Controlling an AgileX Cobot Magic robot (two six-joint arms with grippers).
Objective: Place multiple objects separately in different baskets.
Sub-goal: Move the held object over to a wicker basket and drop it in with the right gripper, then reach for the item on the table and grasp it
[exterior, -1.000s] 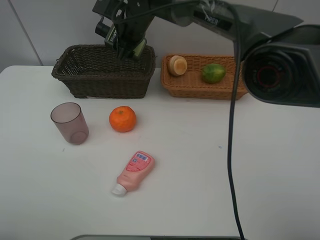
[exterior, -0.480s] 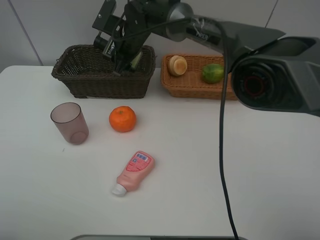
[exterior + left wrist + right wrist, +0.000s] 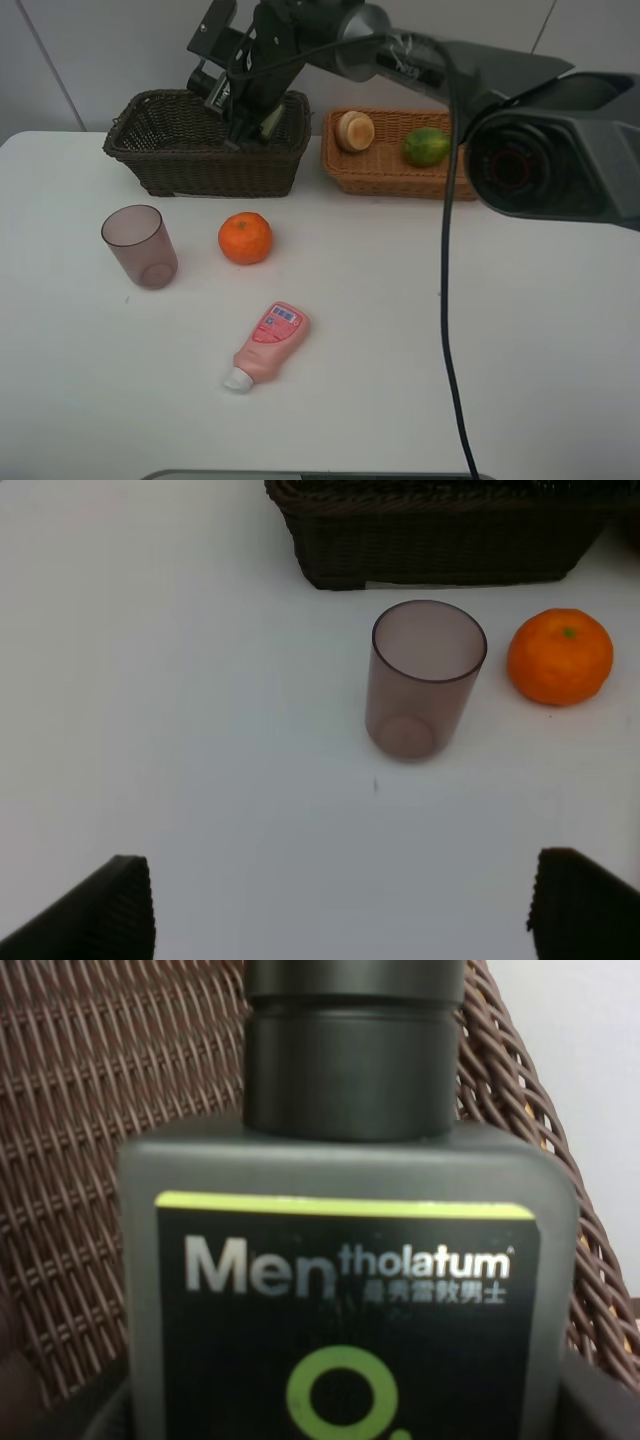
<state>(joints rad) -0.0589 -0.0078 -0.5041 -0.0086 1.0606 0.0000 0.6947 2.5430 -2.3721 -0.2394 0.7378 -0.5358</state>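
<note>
My right gripper (image 3: 250, 105) reaches across to the dark brown basket (image 3: 200, 165) and is shut on the dark green-labelled bottle (image 3: 272, 118), tilted down over the basket's right end. In the right wrist view the bottle (image 3: 340, 1280) fills the frame, with brown weave (image 3: 80, 1110) behind it. On the table lie the orange (image 3: 245, 238), purple cup (image 3: 140, 246) and pink tube (image 3: 268, 343). The light basket (image 3: 400, 180) holds the peach-like fruit (image 3: 355, 130) and lime (image 3: 427, 146). My left gripper (image 3: 340, 910) hangs open above bare table, short of the cup (image 3: 424, 678) and orange (image 3: 560, 656).
The right arm and its black cable (image 3: 450, 300) stretch over the right half of the table. Both baskets stand along the back edge by the wall. The dark basket's front wall (image 3: 430, 550) lies just beyond the cup.
The right gripper has tilted and dipped with the bottle toward the dark basket's inside. The items on the table and the left gripper have not moved.
</note>
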